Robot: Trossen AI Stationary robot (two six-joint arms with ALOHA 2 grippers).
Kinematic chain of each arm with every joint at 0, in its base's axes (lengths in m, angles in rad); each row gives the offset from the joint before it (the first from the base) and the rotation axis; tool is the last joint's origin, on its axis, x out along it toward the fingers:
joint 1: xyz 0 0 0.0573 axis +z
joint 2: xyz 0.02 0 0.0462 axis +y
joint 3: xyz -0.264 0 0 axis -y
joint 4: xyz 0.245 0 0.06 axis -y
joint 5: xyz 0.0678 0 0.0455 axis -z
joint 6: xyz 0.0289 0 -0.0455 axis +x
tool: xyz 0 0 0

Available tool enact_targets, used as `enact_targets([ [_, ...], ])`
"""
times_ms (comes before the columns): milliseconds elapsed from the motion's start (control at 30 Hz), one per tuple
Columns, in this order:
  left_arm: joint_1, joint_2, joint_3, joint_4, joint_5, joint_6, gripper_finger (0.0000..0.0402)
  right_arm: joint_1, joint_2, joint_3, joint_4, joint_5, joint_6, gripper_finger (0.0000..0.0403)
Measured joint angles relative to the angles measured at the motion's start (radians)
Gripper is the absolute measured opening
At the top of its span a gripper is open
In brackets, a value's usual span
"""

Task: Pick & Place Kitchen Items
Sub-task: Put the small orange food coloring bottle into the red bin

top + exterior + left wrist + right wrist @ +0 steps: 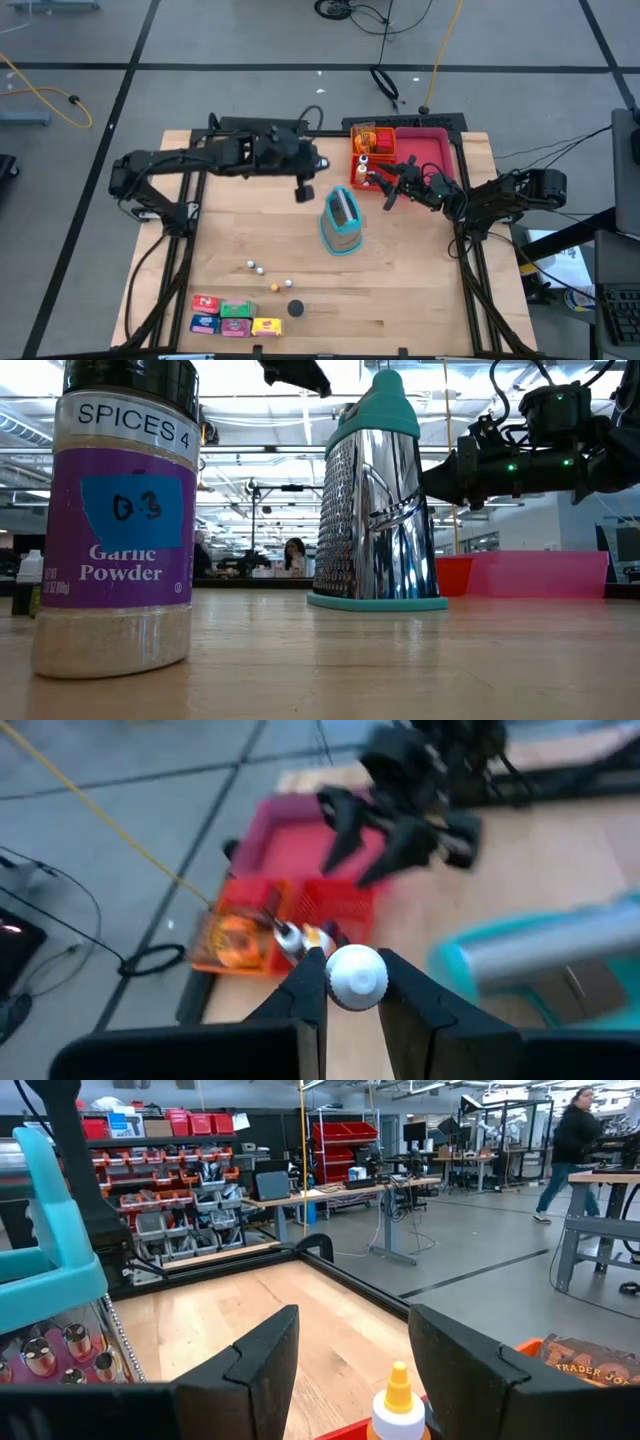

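White-capped bottle (357,976) between left end effector (352,988) fingers.

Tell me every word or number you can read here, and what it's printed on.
"SPICES 4": white band atop the purple-labelled garlic powder jar.
"D3", handwritten, hard to be sure: blue tape patch on that jar.
"Garlic Powder": the jar's purple label.
"TRADER JO...", cut off: orange packet in the right wrist view.
Small red, blue, green and yellow boxes: print too small to read.

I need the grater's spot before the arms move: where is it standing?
In the high view, the grater stands upright mid-table, between the two arms, just in front of the orange tray.
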Motion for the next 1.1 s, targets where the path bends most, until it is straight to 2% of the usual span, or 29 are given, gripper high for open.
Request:
enact_targets([
  [67,0.028,0.010,0.000,0.044,0.010,-0.008,0.0048,0.000,0.000,0.000,0.009,0.000,0.000,0.0183],
  [200,0.074,0.055,0.000,0.126,0.103,-0.012,0.0048,-0.001,0.000,0.000,0.048,0.000,-0.001,0.0183],
  [433,0.130,0.148,0.000,0.212,0.166,-0.012,0.0056,-0.010,0.000,0.039,0.050,-0.003,-0.001,0.0183],
  [633,0.153,0.205,0.000,0.296,0.234,-0.017,0.0058,-0.010,0.000,0.162,-0.140,-0.005,-0.035,0.0183],
  [933,0.154,0.274,-0.001,0.365,0.258,-0.028,0.0059,-0.009,0.001,0.300,-0.272,-0.006,-0.079,0.0183],
  [1100,0.159,0.304,0.000,0.404,0.261,-0.036,0.0059,-0.005,0.001,0.355,-0.404,-0.007,-0.087,0.0183],
])
